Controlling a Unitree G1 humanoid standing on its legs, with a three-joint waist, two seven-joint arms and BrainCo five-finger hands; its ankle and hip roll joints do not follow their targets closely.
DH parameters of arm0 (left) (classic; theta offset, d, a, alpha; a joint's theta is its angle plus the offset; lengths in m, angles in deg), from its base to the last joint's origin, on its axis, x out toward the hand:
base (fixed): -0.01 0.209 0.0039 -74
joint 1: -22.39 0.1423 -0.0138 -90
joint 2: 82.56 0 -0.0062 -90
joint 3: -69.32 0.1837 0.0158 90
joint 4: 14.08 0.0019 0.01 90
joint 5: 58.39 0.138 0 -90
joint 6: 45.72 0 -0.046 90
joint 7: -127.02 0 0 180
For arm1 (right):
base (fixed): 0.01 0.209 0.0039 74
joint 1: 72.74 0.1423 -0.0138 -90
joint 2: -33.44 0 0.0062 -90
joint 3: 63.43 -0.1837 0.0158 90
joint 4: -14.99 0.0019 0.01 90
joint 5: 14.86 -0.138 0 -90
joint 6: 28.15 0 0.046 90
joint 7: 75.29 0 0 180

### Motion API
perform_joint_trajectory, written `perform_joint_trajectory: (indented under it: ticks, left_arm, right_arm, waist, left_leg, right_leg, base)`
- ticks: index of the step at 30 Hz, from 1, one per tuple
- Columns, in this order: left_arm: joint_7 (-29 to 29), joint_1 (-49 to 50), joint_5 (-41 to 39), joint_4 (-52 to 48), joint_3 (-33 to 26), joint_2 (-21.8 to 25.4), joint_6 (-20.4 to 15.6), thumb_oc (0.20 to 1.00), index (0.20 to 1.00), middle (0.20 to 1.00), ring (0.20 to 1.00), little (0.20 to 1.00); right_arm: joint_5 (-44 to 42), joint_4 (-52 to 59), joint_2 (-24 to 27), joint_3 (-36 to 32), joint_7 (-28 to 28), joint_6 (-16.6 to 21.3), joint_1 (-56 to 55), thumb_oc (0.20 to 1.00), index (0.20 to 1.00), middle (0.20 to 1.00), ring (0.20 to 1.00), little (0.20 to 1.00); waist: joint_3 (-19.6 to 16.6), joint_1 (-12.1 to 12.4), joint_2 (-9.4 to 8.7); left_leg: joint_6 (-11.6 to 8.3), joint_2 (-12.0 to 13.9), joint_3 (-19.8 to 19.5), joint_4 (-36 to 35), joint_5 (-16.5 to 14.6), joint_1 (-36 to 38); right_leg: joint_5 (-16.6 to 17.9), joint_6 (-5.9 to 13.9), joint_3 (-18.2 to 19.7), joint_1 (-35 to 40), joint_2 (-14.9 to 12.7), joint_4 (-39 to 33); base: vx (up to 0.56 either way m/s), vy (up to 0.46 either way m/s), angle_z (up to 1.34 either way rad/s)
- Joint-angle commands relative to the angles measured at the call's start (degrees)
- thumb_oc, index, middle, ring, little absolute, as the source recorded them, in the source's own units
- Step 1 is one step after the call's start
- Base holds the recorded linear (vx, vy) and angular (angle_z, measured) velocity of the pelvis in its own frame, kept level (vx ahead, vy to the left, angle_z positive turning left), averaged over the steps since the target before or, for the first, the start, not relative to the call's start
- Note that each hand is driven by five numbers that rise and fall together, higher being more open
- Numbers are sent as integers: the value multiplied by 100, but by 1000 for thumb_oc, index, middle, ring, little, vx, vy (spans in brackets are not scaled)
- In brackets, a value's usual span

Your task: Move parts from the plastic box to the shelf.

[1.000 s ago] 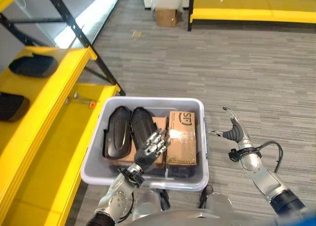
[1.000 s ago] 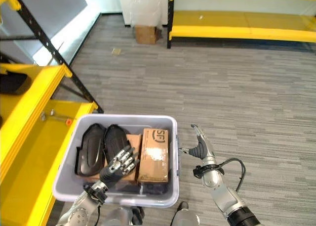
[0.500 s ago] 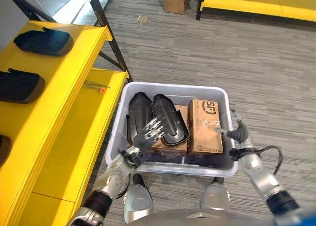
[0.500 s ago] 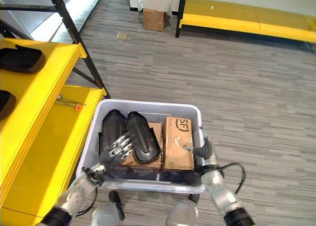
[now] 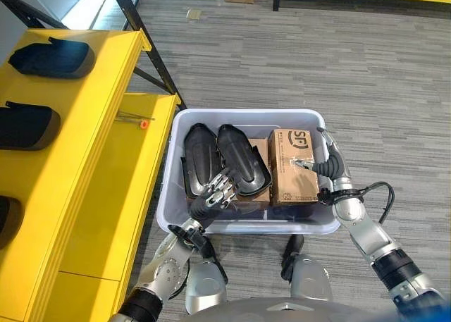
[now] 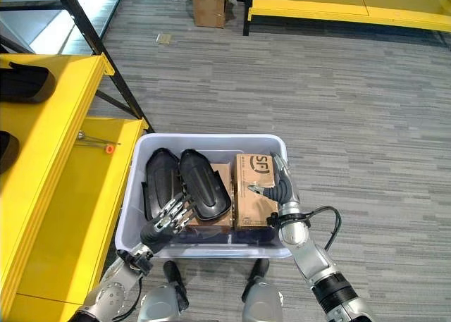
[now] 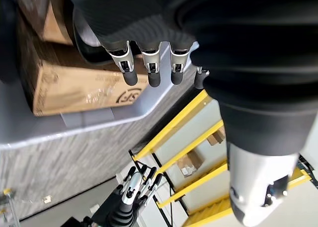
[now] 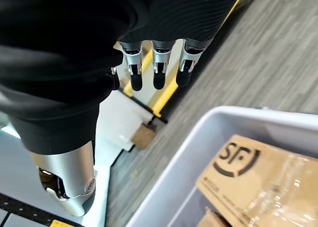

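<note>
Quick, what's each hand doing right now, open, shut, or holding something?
Left hand: open, fingers straight over the black parts in the plastic box, holding nothing.
Right hand: open at the box's right rim, holding nothing.

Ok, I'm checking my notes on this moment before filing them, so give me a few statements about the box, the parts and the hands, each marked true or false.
1. The plastic box stands on the floor beside the yellow shelf. True.
2. Two black parts lie side by side in the box. True.
3. The cardboard box lies on the shelf. False: it lies inside the plastic box, on the robot's right side of it.
4. The left hand grips a black part. False: its fingers are straight, above the box's near edge.
5. The right hand is open at the box's right wall. True.
6. The shelf holds no black parts. False: several lie on its upper level.
</note>
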Motion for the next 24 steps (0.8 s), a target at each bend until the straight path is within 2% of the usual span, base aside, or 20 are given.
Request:
perform_joint_trajectory:
  ticks: [1,8,9,12,14,19,22,23,24]
  left_arm:
    - [55,-198,-59,-278,96,50,-246,1000,1000,1000,1000,1000]
    - [-459,-644,47,-439,366,98,-636,1000,1000,1000,1000,1000]
    - [-722,-788,91,-478,409,108,-833,1000,1000,1000,1000,1000]
    - [-1135,-979,115,-512,474,105,-1083,1000,1000,1000,1000,1000]
    - [-1179,-1112,136,-527,441,127,-1336,1000,1000,1000,1000,1000]
    - [-1158,-1368,396,-867,559,258,-1236,1000,1000,1000,1000,1000]
    - [-1351,-1467,494,-999,685,328,-1223,1000,1000,1000,1000,1000]
    - [-1406,-1516,521,-982,693,309,-1215,1000,1000,1000,1000,1000]
    - [-1426,-1539,536,-983,704,297,-1206,1000,1000,1000,1000,1000]
  right_arm:
    - [187,465,112,-60,-194,274,566,1000,1000,1000,1000,1000]
    - [127,370,83,180,-703,162,1302,1000,1000,1000,1000,1000]
    - [58,350,41,302,-936,88,1486,1000,1000,1000,1000,1000]
    - [98,284,-29,469,-1040,91,1724,1000,1000,1000,1000,1000]
    - [191,275,-66,566,-1106,108,1857,1000,1000,1000,1000,1000]
    - [263,76,-207,790,-1069,-285,2306,1000,1000,1000,1000,1000]
    - [203,-258,-253,991,-916,-738,2524,1000,1000,1000,1000,1000]
    - [427,-558,-276,1053,-743,-1068,2630,1000,1000,1000,1000,1000]
    - [426,-659,-288,1079,-646,-1084,2661,1000,1000,1000,1000,1000]
  waist:
    - [156,118,-86]
    - [439,139,-53]
    - [512,160,-37]
    - [620,204,-23]
    - [709,246,-18]
    - [927,387,6]
    - [1039,442,64]
    - [1039,465,78]
    - [1039,475,81]
  left_leg:
    - [55,200,3,268,-131,23]
    - [39,264,-43,524,-189,-255]
    - [36,267,-75,563,-175,-351]
    - [28,260,-133,592,-153,-470]
    - [25,247,-205,629,-140,-598]
    - [16,210,-380,671,-63,-934]
    - [1,188,-458,687,5,-1198]
    - [4,177,-474,681,27,-1333]
    - [2,181,-483,694,34,-1394]
  right_leg:
    - [-364,195,43,-51,-310,597]
    - [-439,120,104,-330,-330,852]
    - [-439,110,119,-428,-337,907]
    - [-448,99,115,-538,-353,970]
    - [-453,98,124,-668,-371,1051]
    - [-477,119,128,-984,-465,1310]
    - [-477,123,116,-1224,-510,1412]
    - [-476,124,119,-1358,-516,1443]
    - [-479,119,119,-1413,-517,1466]
  base:
    - [0,0,0]
    - [-36,25,1]
    - [-34,25,5]
    - [-43,23,3]
    - [-61,-14,4]
    - [-54,-49,15]
    - [-36,-23,21]
    - [-15,-22,5]
    - [-11,-27,5]
